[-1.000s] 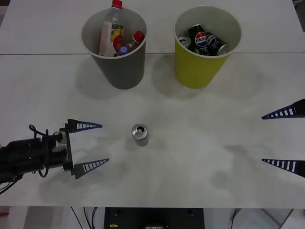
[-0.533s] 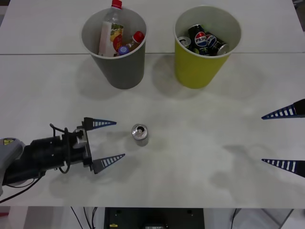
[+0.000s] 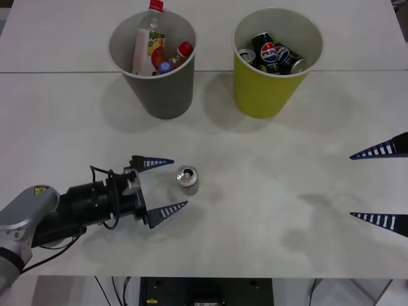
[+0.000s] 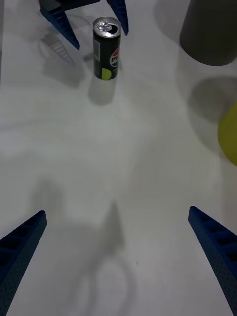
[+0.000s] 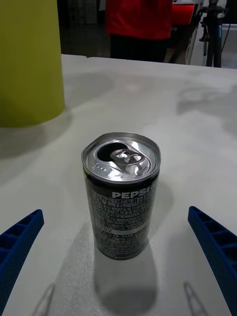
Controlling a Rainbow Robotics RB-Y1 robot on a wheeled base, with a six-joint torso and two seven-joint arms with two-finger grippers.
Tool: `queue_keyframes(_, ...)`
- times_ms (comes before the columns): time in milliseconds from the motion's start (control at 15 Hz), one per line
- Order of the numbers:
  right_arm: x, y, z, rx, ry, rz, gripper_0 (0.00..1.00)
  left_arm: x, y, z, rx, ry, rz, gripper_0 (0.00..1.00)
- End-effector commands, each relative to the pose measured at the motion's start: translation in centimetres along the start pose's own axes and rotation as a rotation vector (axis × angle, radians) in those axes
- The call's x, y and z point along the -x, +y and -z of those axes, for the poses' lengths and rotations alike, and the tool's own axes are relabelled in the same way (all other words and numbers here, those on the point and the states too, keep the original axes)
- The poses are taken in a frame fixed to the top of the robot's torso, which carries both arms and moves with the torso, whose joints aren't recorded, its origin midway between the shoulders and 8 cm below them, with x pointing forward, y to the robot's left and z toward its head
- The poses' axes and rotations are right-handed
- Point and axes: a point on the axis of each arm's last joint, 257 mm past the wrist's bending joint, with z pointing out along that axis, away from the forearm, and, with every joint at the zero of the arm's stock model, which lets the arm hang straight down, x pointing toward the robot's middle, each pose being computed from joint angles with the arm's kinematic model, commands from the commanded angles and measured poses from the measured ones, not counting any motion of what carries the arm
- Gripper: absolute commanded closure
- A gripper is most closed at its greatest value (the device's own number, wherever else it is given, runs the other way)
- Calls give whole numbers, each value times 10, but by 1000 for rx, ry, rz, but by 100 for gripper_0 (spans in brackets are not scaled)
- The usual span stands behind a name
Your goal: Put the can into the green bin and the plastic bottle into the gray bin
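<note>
One can (image 3: 187,179) stands upright on the tabletop (image 3: 268,191), just ahead of the left gripper (image 3: 166,186), whose blue fingers are spread wide with the can close to their tips but not yet between them. From the left wrist view the can (image 5: 121,192) sits centred in the gap ahead, touching neither finger. Beyond the can, well past the gripper's reach for now, stand the gray bin (image 3: 153,60), holding bottles, and to its right the green bin (image 3: 275,60), holding several cans. The right gripper (image 3: 379,185) waits open at the tabletop's right edge, well apart from everything. The step in hand looks like the approach to grasp the can. Next, the left gripper would need to advance until its fingers flank the can, close on it, lift, and carry it forward and right to the green bin.
</note>
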Motion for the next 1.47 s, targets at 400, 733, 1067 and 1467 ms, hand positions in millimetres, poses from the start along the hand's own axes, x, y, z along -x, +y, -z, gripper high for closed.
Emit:
queue_keyframes(400,0,0,0,0,0,0,0,5,-6,-32,-8,-7,-1,0)
queue_keyframes(733,0,0,0,0,0,0,0,6,-4,-41,-9,-11,3,0)
queue_keyframes(1067,0,0,0,0,0,0,0,6,-4,-44,-9,-12,3,99)
queue_keyframes(1467,0,0,0,0,0,0,0,5,-4,-45,-14,-7,-2,99)
